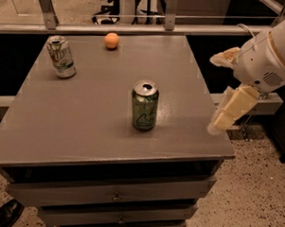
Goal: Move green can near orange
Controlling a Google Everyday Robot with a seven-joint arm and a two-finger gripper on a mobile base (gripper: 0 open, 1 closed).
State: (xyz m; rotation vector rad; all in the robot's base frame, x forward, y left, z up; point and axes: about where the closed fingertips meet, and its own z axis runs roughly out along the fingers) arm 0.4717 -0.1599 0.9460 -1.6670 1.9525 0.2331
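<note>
Green can [144,106] upright on the table [85,127], near the middle and a little toward the front. Gripper [218,90] right of the green can, out past the table edge and well apart from it. Pads [233,107] spread wide, gripping nothing. Orange [111,40] well behind the green can and slightly left, close to the far edge. White can [61,57] behind and far left of the green can, also upright.

Step in hand, by the look of it: the reach and grasp, with the reach already begun. Best to come in from the right at mid-height of the green can, with the jaws kept wide until one pad sits on each side. Close on the body, not the rim. Thin wall likely to dent or slip, so squeeze firmly but gently. Top looks opened, so keep it upright in case of liquid. Lift just clear, carry back and left, and set down just beside the orange without a nudge. Round fruit likely to roll off the far edge.

Table grey, flat and smooth, with a faint sheen right of the green can and drawers below its front. Metal rail behind, speckled floor beneath, a dark shoe [0,215] far down and left.
</note>
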